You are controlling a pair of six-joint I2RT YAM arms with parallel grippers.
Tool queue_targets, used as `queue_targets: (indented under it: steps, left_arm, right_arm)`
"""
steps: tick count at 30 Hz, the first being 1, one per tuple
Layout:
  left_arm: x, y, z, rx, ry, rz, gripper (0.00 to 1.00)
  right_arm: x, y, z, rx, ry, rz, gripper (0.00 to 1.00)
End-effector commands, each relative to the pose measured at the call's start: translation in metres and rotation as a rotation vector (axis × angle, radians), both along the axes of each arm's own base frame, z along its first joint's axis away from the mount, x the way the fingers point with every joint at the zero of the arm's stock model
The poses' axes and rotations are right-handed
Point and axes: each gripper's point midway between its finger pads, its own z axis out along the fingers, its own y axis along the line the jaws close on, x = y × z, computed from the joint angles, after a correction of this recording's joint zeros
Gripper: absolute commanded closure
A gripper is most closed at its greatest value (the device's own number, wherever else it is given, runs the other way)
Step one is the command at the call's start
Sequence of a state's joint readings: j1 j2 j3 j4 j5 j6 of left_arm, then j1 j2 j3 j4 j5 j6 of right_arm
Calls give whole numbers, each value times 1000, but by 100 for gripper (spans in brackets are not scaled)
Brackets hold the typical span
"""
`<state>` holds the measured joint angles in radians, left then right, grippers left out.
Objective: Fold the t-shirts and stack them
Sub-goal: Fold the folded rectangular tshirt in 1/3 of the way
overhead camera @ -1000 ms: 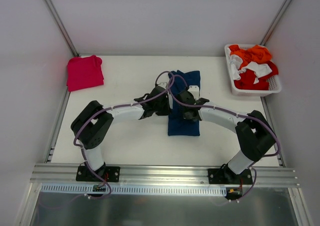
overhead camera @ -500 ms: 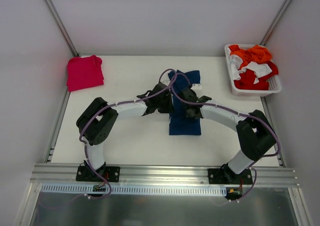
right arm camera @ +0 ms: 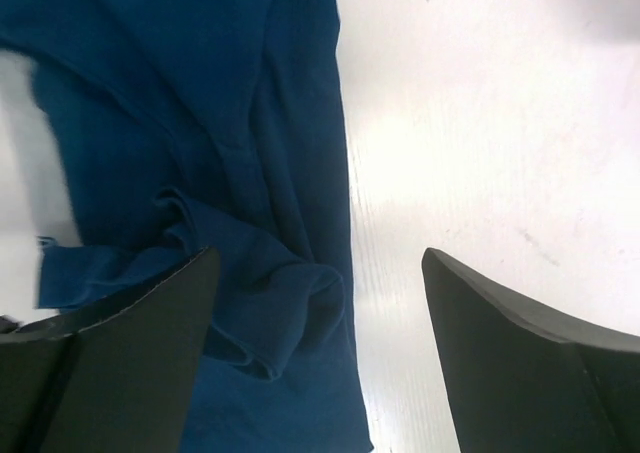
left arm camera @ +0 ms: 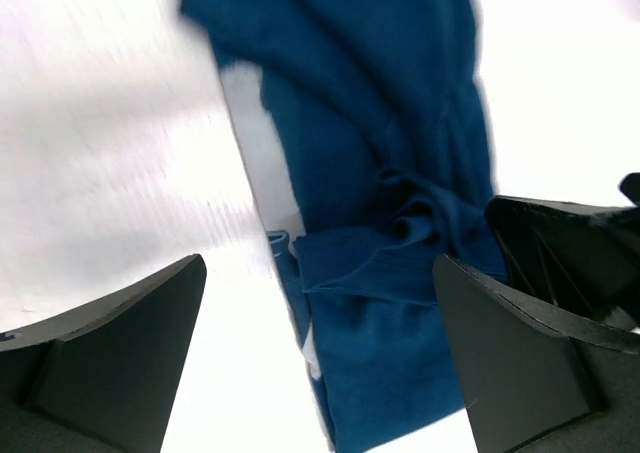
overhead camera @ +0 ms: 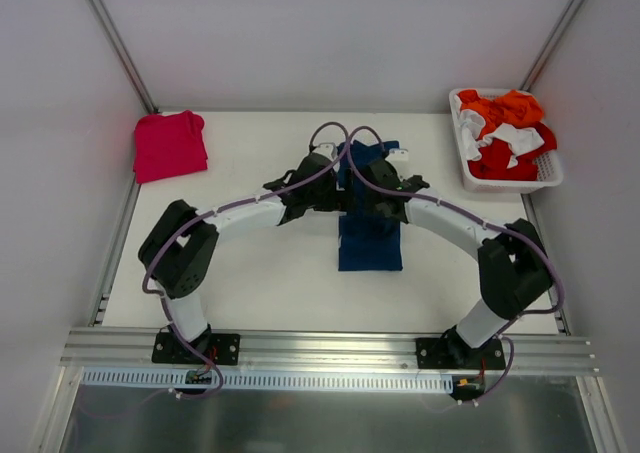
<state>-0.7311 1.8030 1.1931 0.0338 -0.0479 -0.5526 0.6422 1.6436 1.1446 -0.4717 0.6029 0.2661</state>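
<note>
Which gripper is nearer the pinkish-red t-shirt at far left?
Left. The left gripper hangs over the navy t-shirt's left edge, the right gripper over its right edge, farther from the pinkish-red t-shirt.

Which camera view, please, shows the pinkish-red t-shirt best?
The top external view: the pinkish-red t-shirt lies whole at the table's far left corner. Neither wrist view shows it; both frame the navy t-shirt instead.
</note>
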Motion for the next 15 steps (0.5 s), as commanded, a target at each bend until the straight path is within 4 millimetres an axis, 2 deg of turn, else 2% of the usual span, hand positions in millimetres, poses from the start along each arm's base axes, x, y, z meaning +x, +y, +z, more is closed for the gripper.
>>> queue_targets:
  steps: [1,3,4,5,6,7,8,9,10,12,13,15]
  left_arm:
    - [16,13,100,-65,-236,38,1]
    - [8,16,106,-78,-236,25,1]
    - [0,18,114,-99,-235,20,1]
    - [-10,20,103,-100,-206,0,1]
    - [-17,22,102,-111,-193,-2,1]
    - [-26,25,106,-130,-194,-3,1]
    - [-35,23,102,-132,-185,-16,1]
    - [-47,26,85,-120,-153,-30,1]
    - [-55,24,83,-125,-150,-47,2]
    - [-76,17,66,-116,-118,-89,5]
    - [-81,15,61,-111,-112,-97,8]
    - [-94,12,47,-100,-96,-104,21]
  right_arm:
    - [6,-12,78,35,-175,-7,14]
    - [-4,-17,90,59,-185,7,16]
    - [-12,-15,103,107,-202,29,19]
    - [-21,-16,104,112,-190,41,28]
    - [-29,-16,107,124,-193,53,43]
    - [-39,-20,100,119,-178,59,72]
    - [-52,-19,108,147,-201,76,99]
    - [-60,-18,106,167,-201,81,99]
    - [-71,-19,93,173,-169,96,100]
    - [-88,-14,86,215,-146,126,99]
    - [-97,-13,69,223,-112,132,99]
    - [-103,-7,58,249,-108,144,100]
